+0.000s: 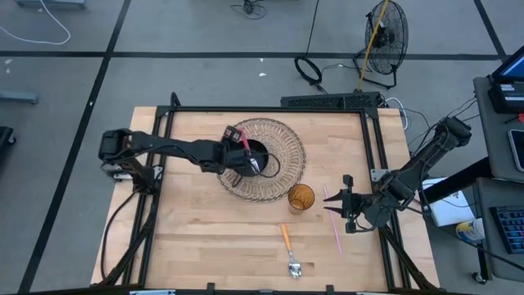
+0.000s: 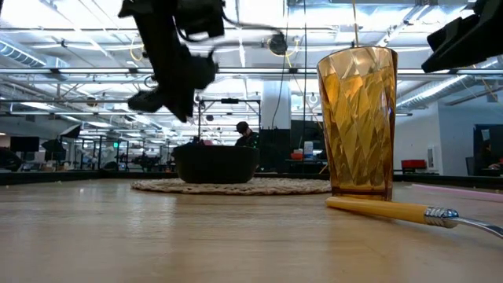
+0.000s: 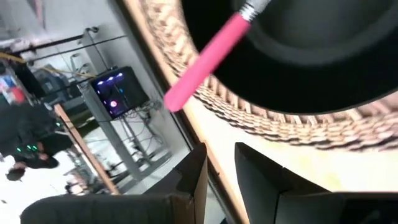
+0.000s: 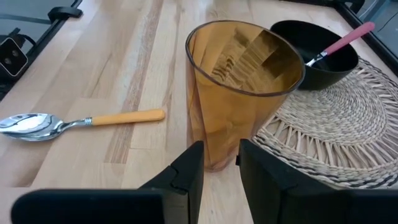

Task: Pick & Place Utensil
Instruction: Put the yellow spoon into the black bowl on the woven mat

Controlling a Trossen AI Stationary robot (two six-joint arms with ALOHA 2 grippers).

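On the wooden desk point(image 1: 205, 238) a round woven mat point(image 1: 282, 147) lies toward the far side, and a black bowl point(image 1: 250, 158) sits on it, left of the mat's centre. A pink-handled utensil point(image 4: 339, 42) rests in the bowl, its metal end down inside and its pink handle leaning out over the rim. The left claw point(image 1: 246, 150) hangs just above the bowl, over the utensil's handle; in the left wrist view its two dark fingers point(image 3: 193, 180) stand a narrow gap apart with nothing between them, and the pink handle lies beyond the fingertips, not held. An amber faceted tumbler point(image 1: 300, 197) stands upright at the mat's near edge, whether touching it or not I cannot tell. Just near of the tumbler lies a spoon with an orange handle point(image 1: 290, 250), flat on the desk, bowl end toward the near edge. To the right of the tumbler a thin pink stick point(image 1: 332, 220) lies flat on the wood. The right claw point(image 1: 344, 206) waits raised at the right side of the desk, facing the tumbler, its fingers point(image 4: 189, 171) parted and empty. In the low view a person point(image 2: 245, 135) shows far behind the desk.
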